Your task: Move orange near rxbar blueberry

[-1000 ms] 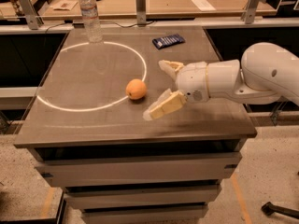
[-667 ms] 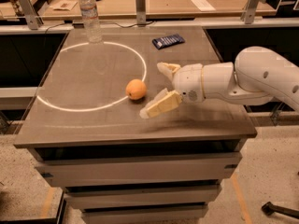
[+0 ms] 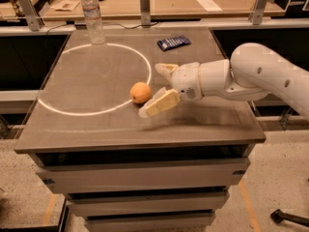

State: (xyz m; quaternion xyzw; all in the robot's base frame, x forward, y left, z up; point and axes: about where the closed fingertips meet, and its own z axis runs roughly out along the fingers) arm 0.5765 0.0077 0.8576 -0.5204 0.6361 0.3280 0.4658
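Hovering just right of the orange, the hand, spread wide open; rxbar blueberry well beyond.

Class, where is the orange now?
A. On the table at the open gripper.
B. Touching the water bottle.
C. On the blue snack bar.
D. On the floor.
A: the orange sits on the table at the fingertips of the open gripper, apart from the rxbar blueberry and the water bottle.
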